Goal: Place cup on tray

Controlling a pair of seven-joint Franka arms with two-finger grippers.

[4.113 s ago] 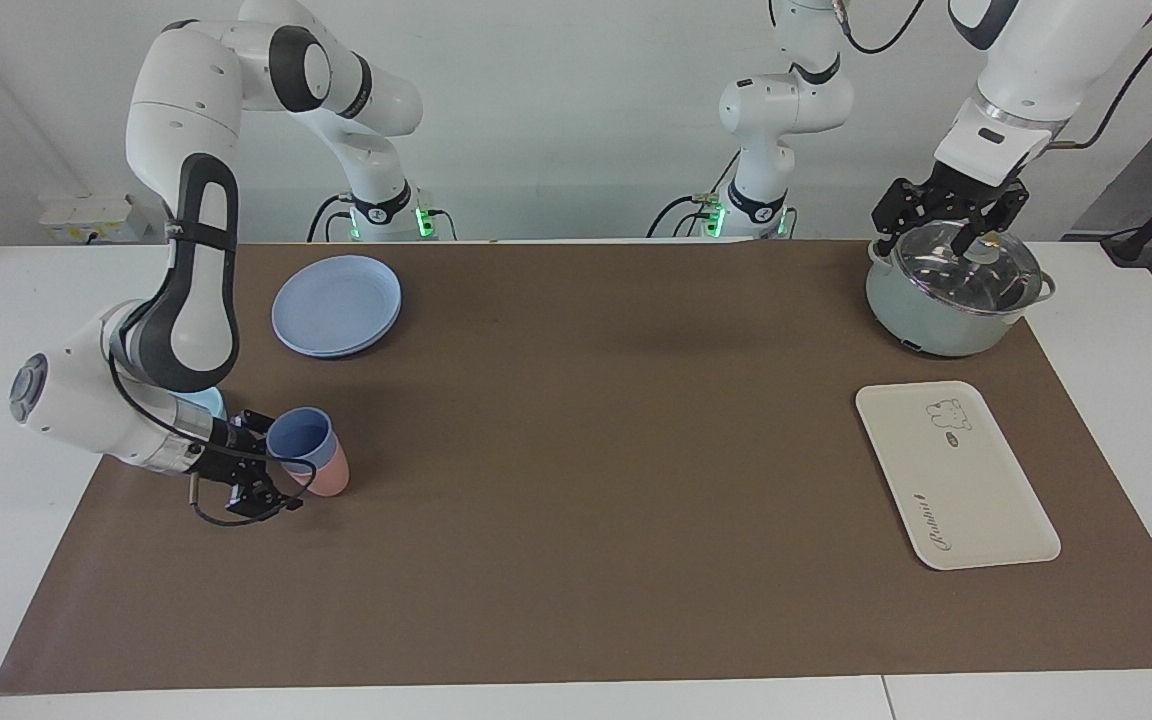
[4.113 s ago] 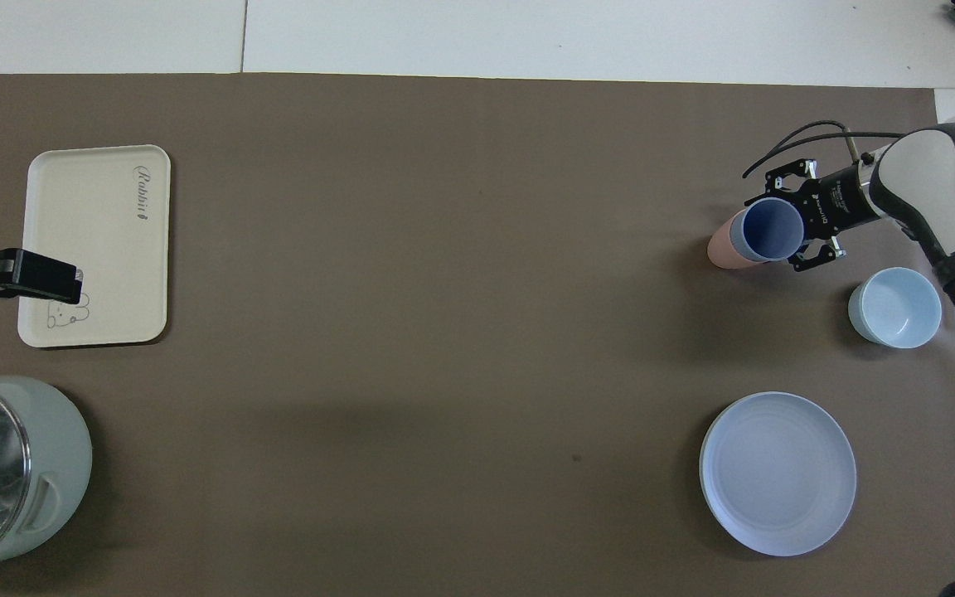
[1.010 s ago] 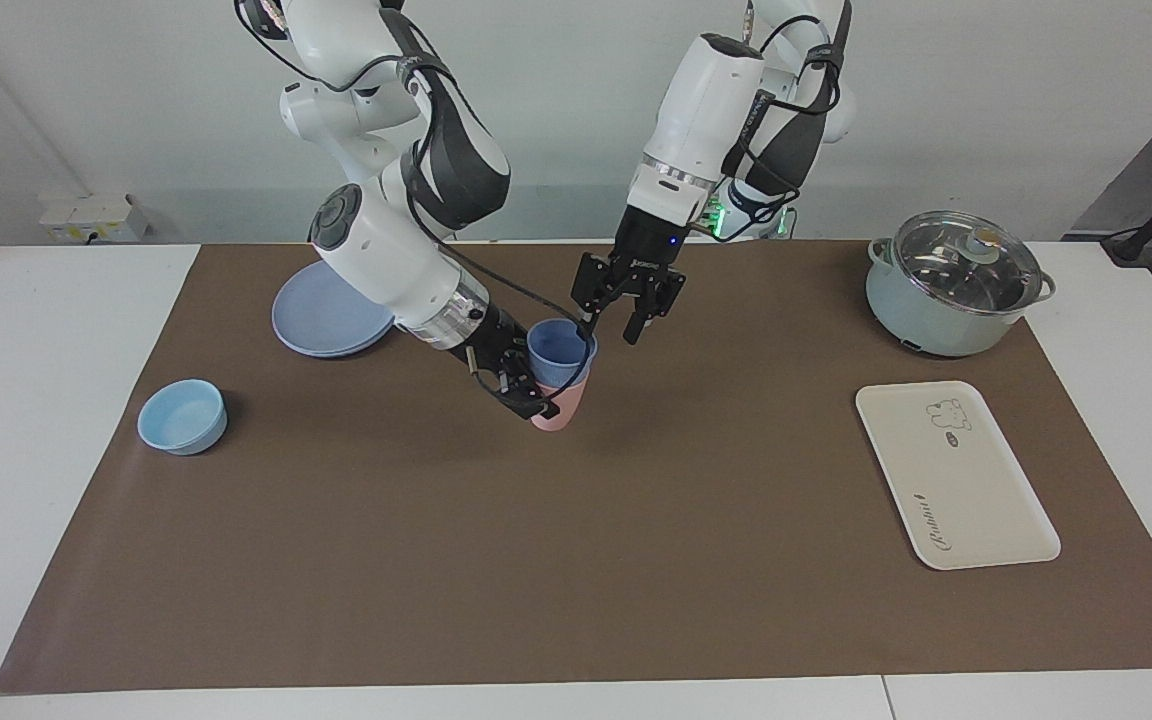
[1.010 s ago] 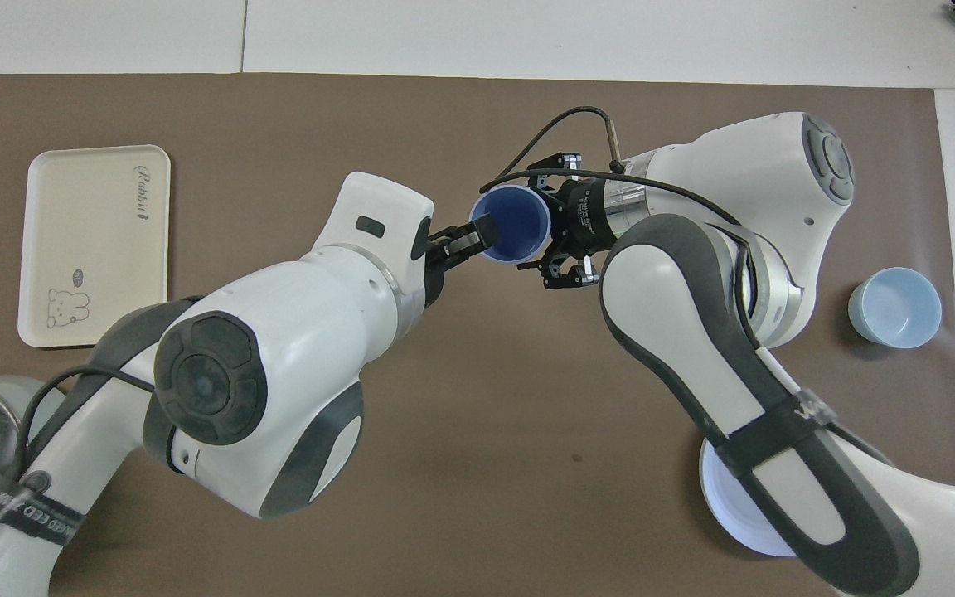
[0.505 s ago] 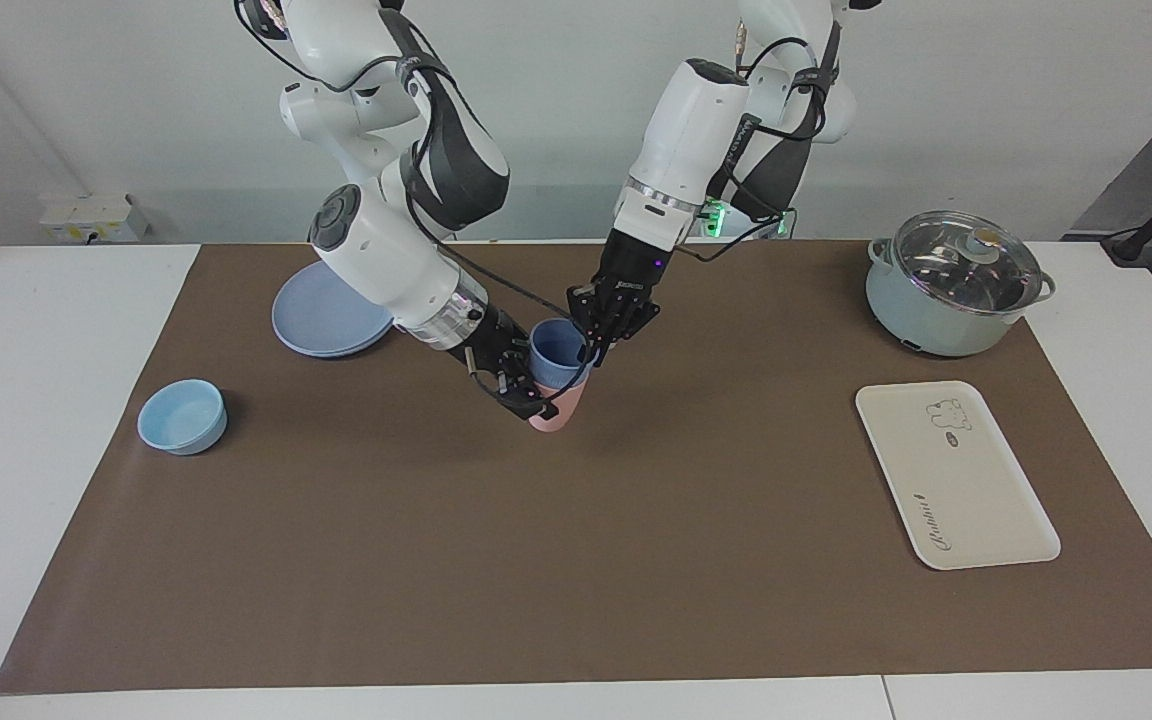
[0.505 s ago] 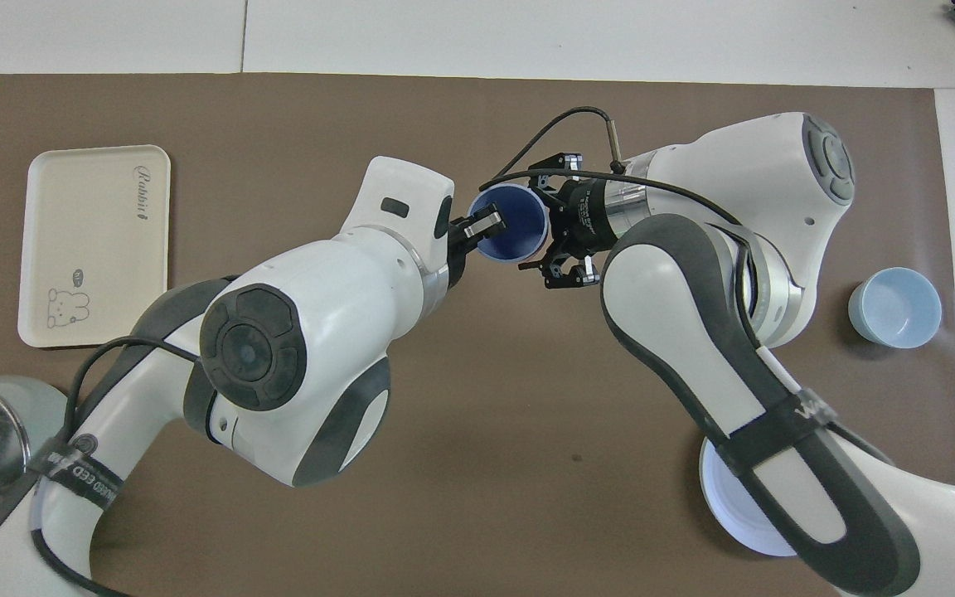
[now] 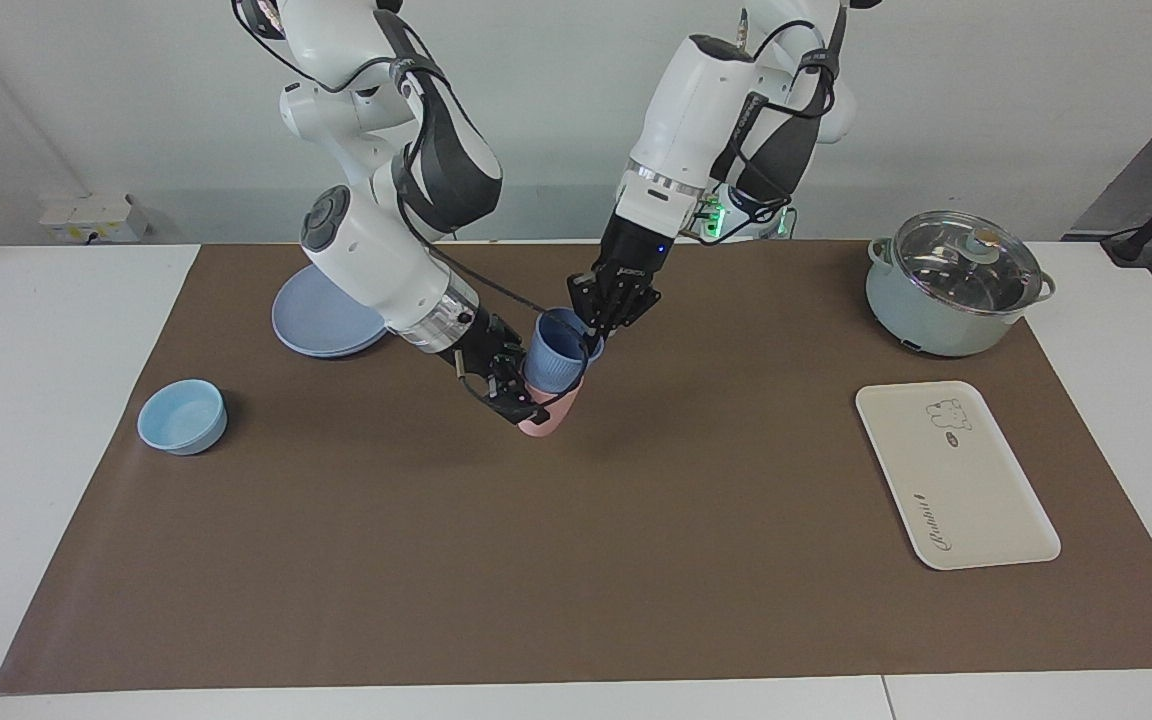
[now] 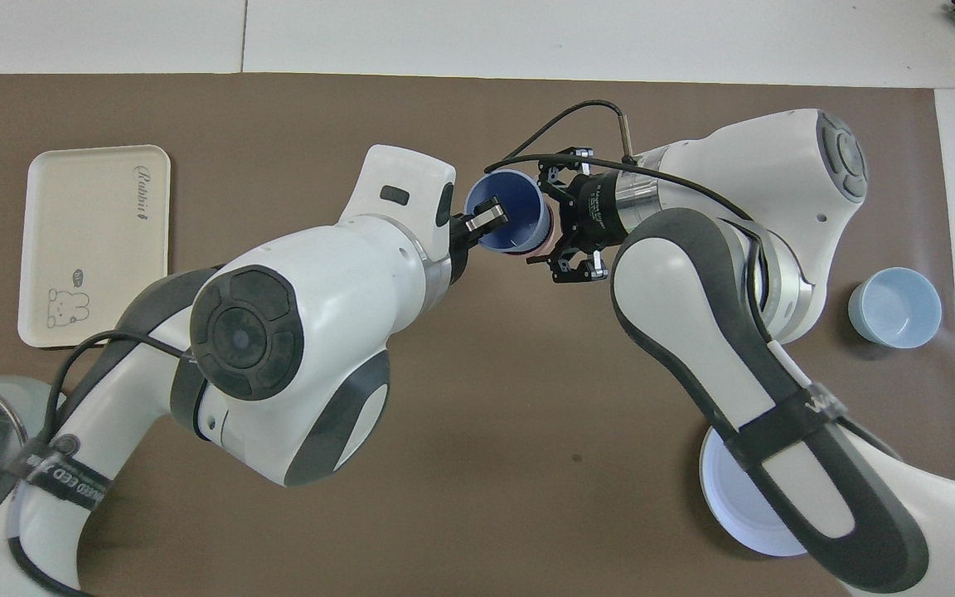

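1. Two arms met over the middle of the brown-covered surface [image 7: 576,560]; we saw the right arm reaching in low and the left arm coming down steeply from above.
2. We found the lidded pot [image 7: 954,290] standing at the left arm's end of the surface, nearer to the robots than the tray.
3. We saw the tray [image 7: 954,474] lying flat at that same end, nothing on it, well apart from both pincers.
4. We noted the round blue plates [image 7: 321,312] stacked near the right arm's base, partly hidden by that arm.
5. We saw the right pincer [image 7: 518,392] pinching the pink cup [image 7: 548,414] from the side, the cup tilted and raised over the middle of the surface.
6. We saw the left pincer [image 7: 598,318] pressed onto the rim of the cup [image 7: 556,358]; in the overhead view one finger [image 8: 487,222] sat inside the mouth, so it was gripping the wall.
7. We found the cup [image 8: 507,211] partly lifted out of the pink cup, its lower end seemingly inside it, tilted with it and well apart from the tray [image 8: 96,240].
8. We noted the light-blue bowl [image 7: 182,415] resting alone near the right arm's end of the surface.
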